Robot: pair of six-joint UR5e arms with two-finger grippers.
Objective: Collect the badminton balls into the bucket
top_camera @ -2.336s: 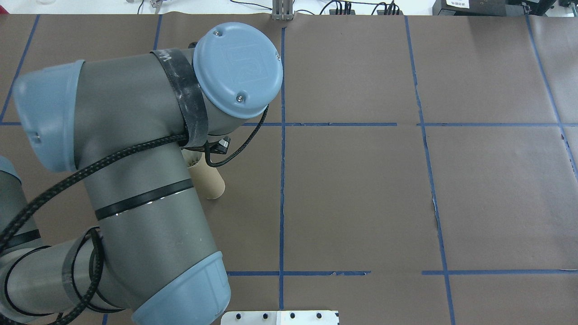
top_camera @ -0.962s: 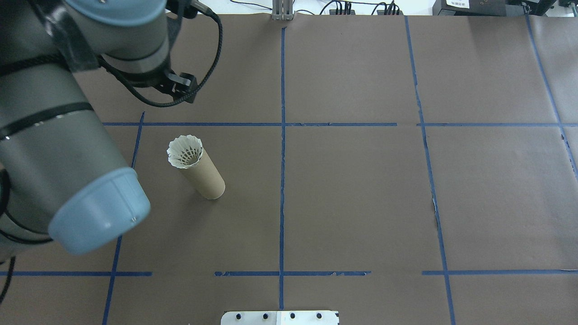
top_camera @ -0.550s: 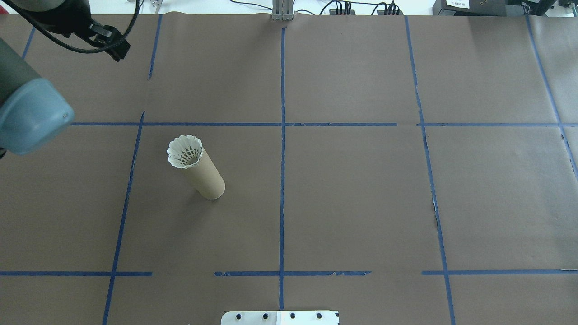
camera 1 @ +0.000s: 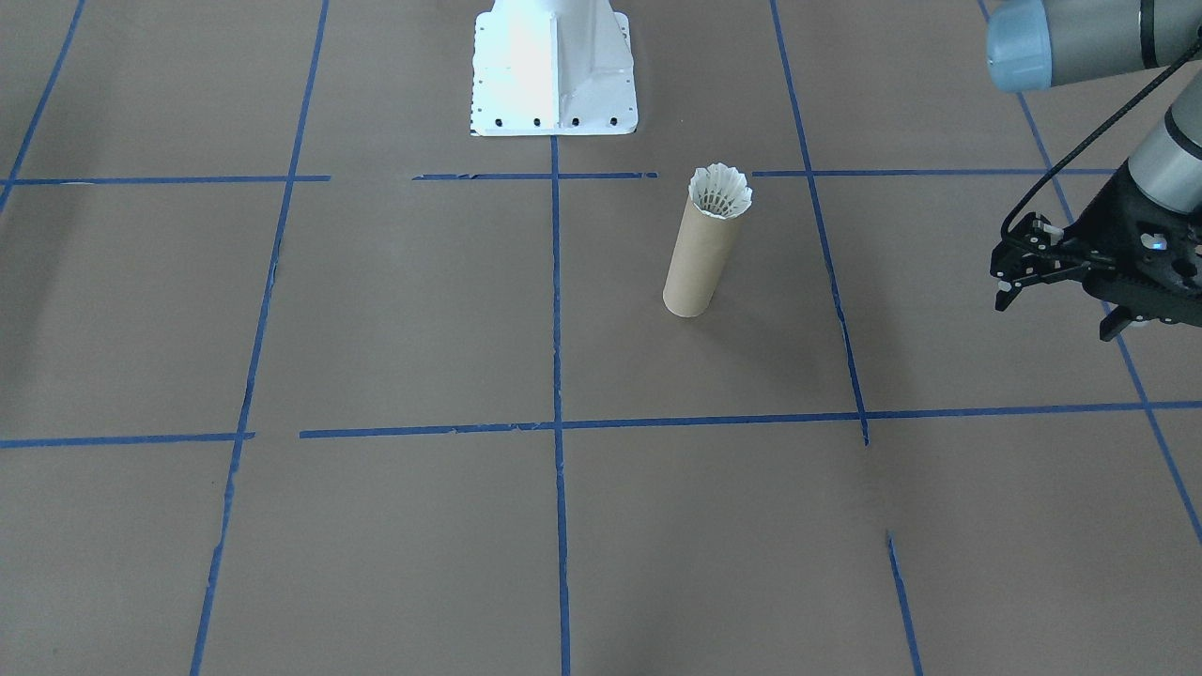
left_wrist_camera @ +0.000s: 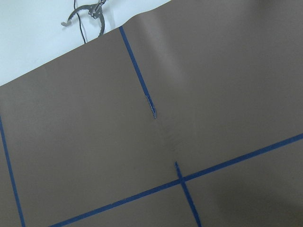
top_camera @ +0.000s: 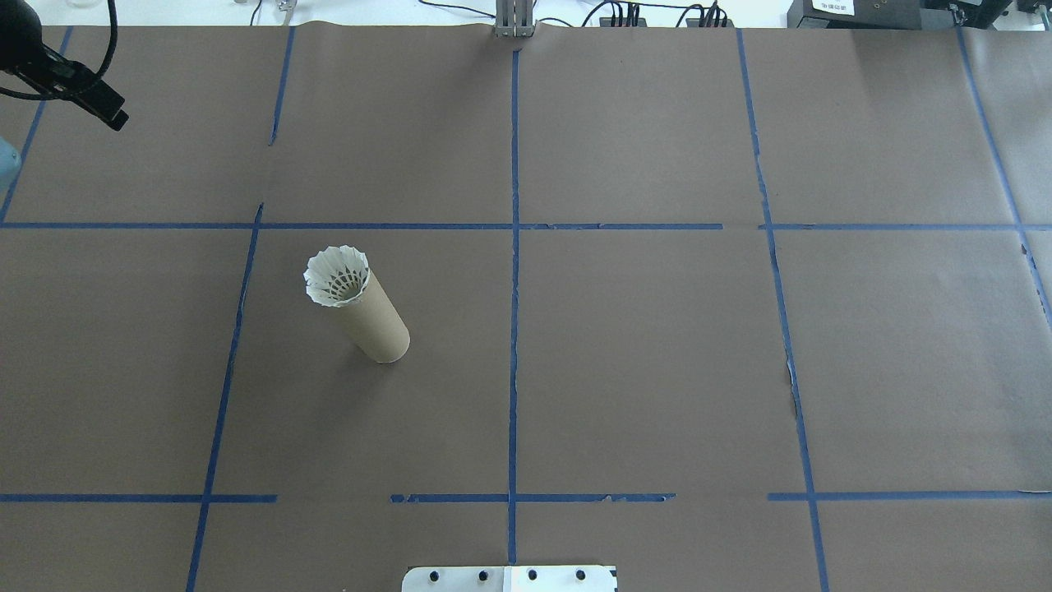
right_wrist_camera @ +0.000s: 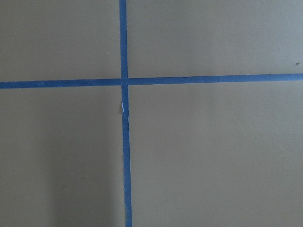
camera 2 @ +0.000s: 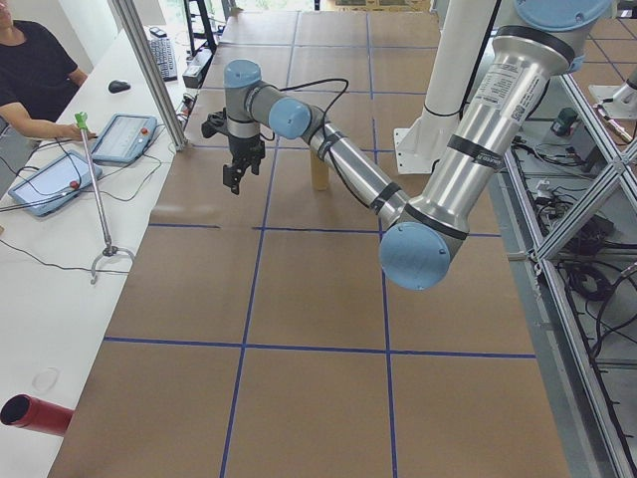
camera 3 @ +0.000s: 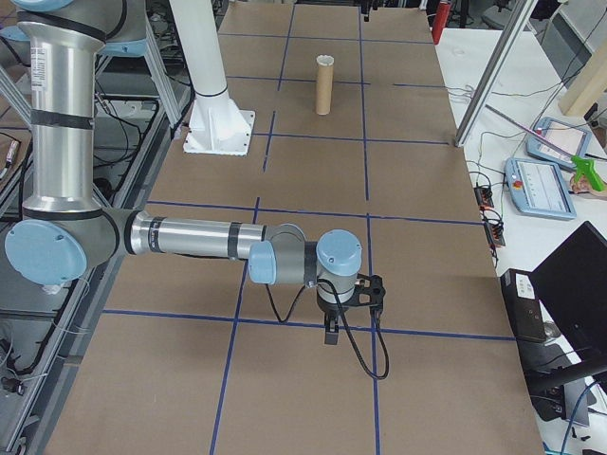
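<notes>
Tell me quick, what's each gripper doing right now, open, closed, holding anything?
Left gripper: open, holding nothing, off to the side of the tube.
Right gripper: open, holding nothing.

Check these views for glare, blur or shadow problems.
Front-facing: the white metal robot base is bright but not blown out; the brown cardboard tube and white feather shuttlecock stay sharp. Overhead: even light, soft shadow beside the tube. Right wrist: slightly soft focus.
</notes>
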